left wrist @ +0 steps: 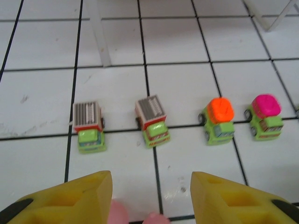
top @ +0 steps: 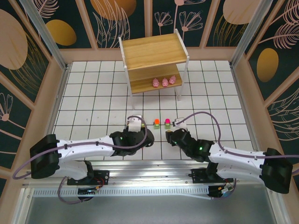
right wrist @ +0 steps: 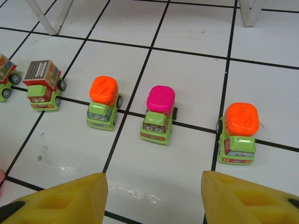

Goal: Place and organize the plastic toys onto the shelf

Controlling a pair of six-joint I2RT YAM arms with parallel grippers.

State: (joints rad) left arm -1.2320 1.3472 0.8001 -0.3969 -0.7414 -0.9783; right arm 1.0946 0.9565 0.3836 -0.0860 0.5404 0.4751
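Part open and empty, the right tool point(right wrist: 153, 186) faced the pink-topped truck point(right wrist: 159, 114) on the tabletop point(right wrist: 187, 60), its long axis in line with the gap and the shelf point(top: 152, 49) beyond (3 pigs point(top: 164, 81) on its lower board); the left tool point(left wrist: 152, 186), likewise, faced a grey-topped truck point(left wrist: 152, 120).

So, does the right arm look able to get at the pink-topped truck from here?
Probably yes. The right gripper is open, and the pink-topped truck stands just ahead of it, apart from the orange-topped truck beside it, so the jaws should fit around it.
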